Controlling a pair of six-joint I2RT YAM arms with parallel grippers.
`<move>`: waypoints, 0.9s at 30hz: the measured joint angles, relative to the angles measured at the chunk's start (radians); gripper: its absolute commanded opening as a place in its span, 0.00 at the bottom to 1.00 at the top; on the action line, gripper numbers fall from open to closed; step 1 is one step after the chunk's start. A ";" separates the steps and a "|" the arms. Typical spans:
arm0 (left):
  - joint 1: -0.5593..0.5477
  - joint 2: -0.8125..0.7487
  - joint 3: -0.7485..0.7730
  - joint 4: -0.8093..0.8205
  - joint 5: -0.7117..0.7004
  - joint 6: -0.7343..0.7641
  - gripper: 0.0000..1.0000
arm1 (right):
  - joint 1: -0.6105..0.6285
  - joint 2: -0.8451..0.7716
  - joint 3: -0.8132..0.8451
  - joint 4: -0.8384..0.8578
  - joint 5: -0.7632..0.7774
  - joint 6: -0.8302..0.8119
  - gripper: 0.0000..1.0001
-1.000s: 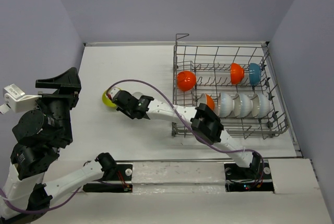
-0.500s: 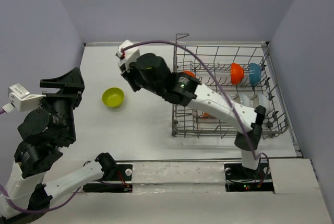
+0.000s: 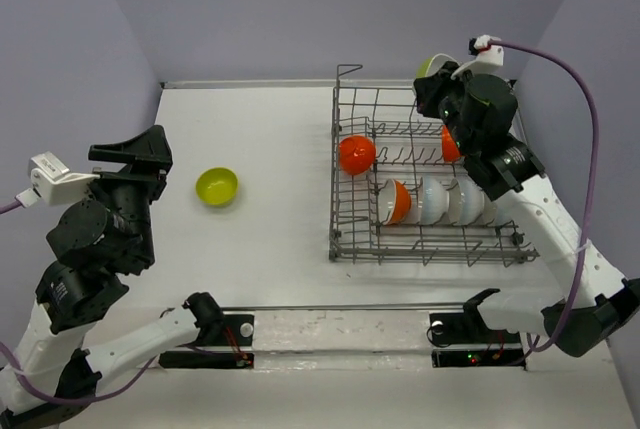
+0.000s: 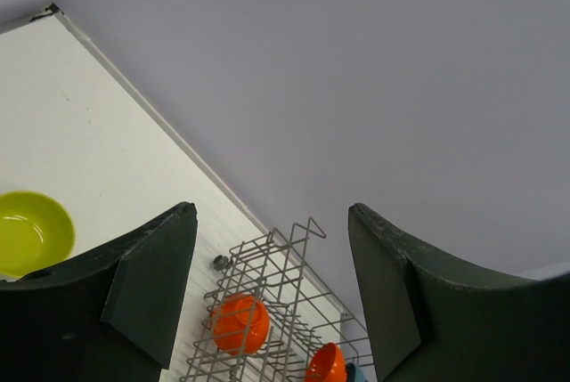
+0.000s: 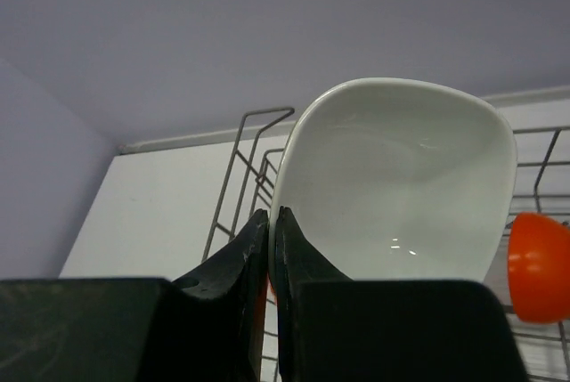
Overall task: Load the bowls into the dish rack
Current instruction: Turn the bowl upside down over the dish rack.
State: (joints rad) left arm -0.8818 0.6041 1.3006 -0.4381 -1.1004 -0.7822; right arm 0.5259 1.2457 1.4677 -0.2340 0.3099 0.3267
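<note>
My right gripper [image 5: 270,222], clamped tight on a green bowl [image 5: 401,177] by its rim, hovers over the rack [image 3: 440,249], far right; next I must lower it edgewise between free tines.

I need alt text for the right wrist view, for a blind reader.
The right gripper is shut on the rim of a green bowl, whose pale inside fills the middle of the view. Behind it are grey wires of the dish rack and an orange bowl at the right edge.
</note>
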 measured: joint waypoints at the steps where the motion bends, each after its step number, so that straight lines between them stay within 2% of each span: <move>1: 0.000 0.005 -0.002 0.002 0.002 0.000 0.78 | -0.039 -0.033 -0.063 0.013 -0.043 0.045 0.01; 6: 0.000 0.019 -0.012 0.008 0.017 0.000 0.78 | -0.169 -0.094 -0.234 0.105 -0.291 0.228 0.01; 12: 0.000 0.033 -0.012 0.010 0.032 0.000 0.78 | -0.354 -0.059 -0.388 0.319 -0.647 0.472 0.01; 14: 0.000 0.035 -0.012 0.010 0.035 0.000 0.78 | -0.372 -0.037 -0.423 0.409 -0.734 0.553 0.01; 19: 0.000 0.035 -0.012 0.010 0.036 0.002 0.78 | -0.389 0.024 -0.557 0.772 -0.966 0.845 0.01; 23: 0.000 0.035 -0.012 0.011 0.042 0.009 0.78 | -0.390 0.066 -0.613 0.996 -1.070 1.028 0.01; 27: 0.000 0.043 -0.012 0.016 0.053 0.017 0.78 | -0.390 0.068 -0.633 1.113 -1.120 1.122 0.01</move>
State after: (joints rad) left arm -0.8818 0.6468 1.2888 -0.4217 -1.0470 -0.7650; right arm 0.1360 1.3136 0.8345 0.8787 -0.8101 1.4487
